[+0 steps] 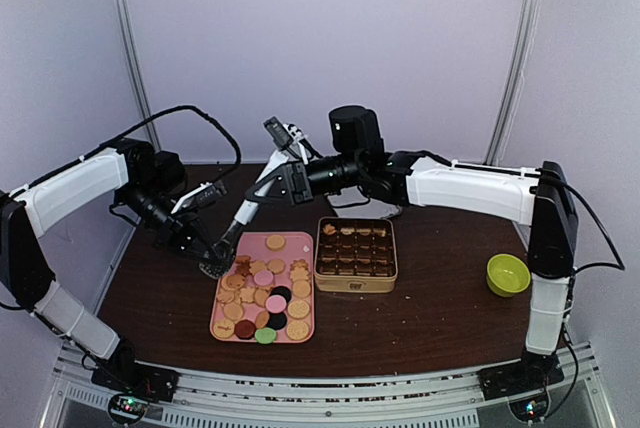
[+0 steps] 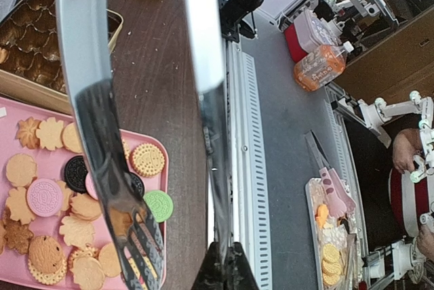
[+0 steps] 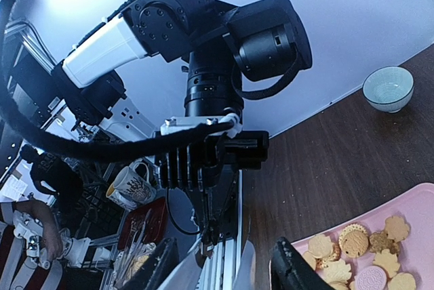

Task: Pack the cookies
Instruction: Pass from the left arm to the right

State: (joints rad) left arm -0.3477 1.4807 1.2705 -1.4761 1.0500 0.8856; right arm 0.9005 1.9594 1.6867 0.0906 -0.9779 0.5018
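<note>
Since the cookies (image 1: pixel 262 293) are small and lie heaped loose on the pink tray (image 1: pixel 300 240), I am handling them with tongs (image 1: pixel 250 206) rather than bare claws.

Cookies: nearly all are on the near part of the tray, with one tan round alone at the far end. The tray sits left of centre on the surface (image 1: pixel 440 298). The gold tin (image 1: pixel 356 278) is just beside it on the right, lid off, with rows of brown paper cups. The far-left cup may hold a piece, but it is too small to confirm.

Left claw (image 1: pixel 210 266): fully shut at the tray's left edge, pinching what looks like one blade of the tongs low down. In the left wrist view the other blade's forked tip hangs free above the cookies. From there the tongs slant up and away toward the right arm.

Right claw (image 3: pixel 227 266): roughly half open. Its fingers (image 3: pixel 291 263) stand on either side of the tongs' upper end with gaps showing, so it has hold of nothing yet.

Judgement: this is a hand-over. The left holds the tool steady so the right can take the handle end, where a squeeze works both blades. The risk is the left letting go before the right has a firm grip, which would drop the tongs onto the heap.

Green bowl (image 1: pixel 508 274): far right, well apart, not in play.
</note>
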